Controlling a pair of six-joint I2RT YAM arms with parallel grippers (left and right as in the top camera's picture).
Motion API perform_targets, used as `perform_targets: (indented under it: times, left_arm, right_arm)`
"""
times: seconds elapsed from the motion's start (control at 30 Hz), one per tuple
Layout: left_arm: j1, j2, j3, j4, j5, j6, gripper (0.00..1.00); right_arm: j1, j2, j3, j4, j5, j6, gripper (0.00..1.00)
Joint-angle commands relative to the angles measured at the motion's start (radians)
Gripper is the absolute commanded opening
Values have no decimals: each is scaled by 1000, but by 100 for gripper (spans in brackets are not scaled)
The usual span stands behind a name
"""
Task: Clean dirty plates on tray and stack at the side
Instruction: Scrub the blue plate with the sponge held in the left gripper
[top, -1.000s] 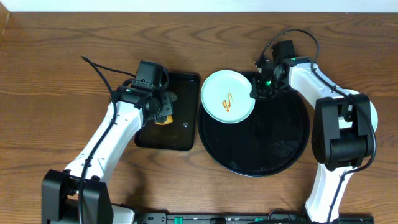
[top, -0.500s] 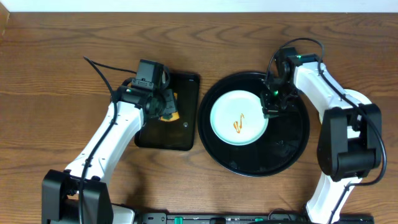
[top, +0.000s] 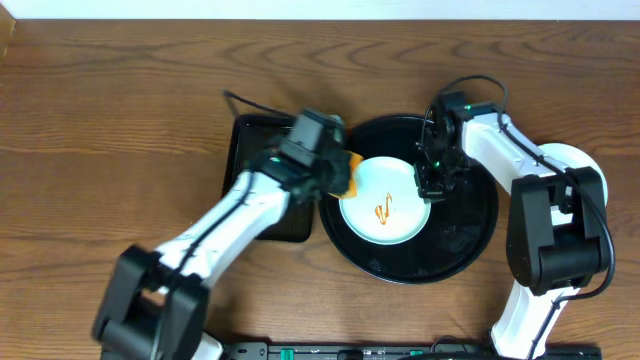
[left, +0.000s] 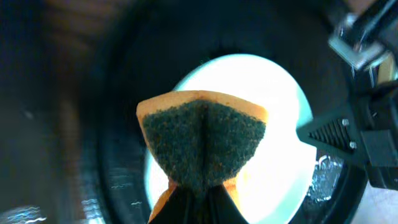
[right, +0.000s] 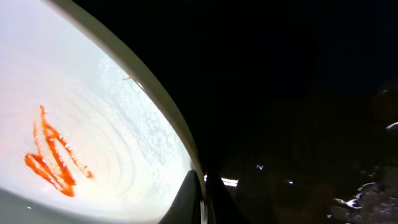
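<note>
One pale mint-blue plate (top: 392, 190) with an orange sauce squiggle (top: 385, 209) lies flat in the middle of the round black tray (top: 462, 232). My right gripper (top: 425, 186) is shut on the plate's right rim; in the right wrist view its fingertips (right: 202, 194) pinch that rim, with the plate (right: 93, 124) on the left and the tray (right: 298, 93) on the right. My left gripper (top: 335, 178) is shut on an orange sponge (top: 350, 165) at the plate's left edge. In the left wrist view the sponge's (left: 202, 143) dark green scouring face hangs over the plate (left: 283, 118).
A smaller rectangular black tray (top: 246, 150) sits left of the round one, largely under my left arm. A white round dish, partly under my right arm, sits beside the round tray's right edge. Bare wooden table (top: 100, 120) surrounds both trays.
The right gripper dragged the plate from the tray's upper-left rim to its middle. The left gripper carried the sponge rightward from the rectangular tray to the plate's left edge.
</note>
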Motion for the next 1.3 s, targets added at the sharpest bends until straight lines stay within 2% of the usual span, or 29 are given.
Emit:
perform_targets:
  times: [0.0,0.27,0.5,0.57,0.7,0.77,0.87,1.07,1.27]
  left_arm:
    - [-65,74,-5,42,10,-118,8]
    - [-188,200,-5,170,10,-146,8]
    - [-231,253,-5,200,5,-145,8]
    - [-229,266,-5,182,-50,-144,8]
    - [-203,266,-5,87,-248,-141,8]
    - [-168,266,-5,62,-268,-141,8]
    - [-107,259,-2,56,-218,-141,8]
    - [-47,208,20,93,13,-85,8]
    - [-91,169,20,171,36,-50,8]
  right_arm:
    - [10,-13,-31,16,19,13,1]
    - [10,-13,-56,37,19,13,1]
    - [10,-13,-56,36,18,13,1]
    - [10,-13,-56,36,18,13,1]
    - [10,-13,-56,29,19,13,1]
    - [10,-13,-56,28,19,13,1]
    - [10,-13,-56,28,18,13,1]
    - [11,-13,-56,26,18,13,1]
    - [11,-13,-56,23,18,13,1]
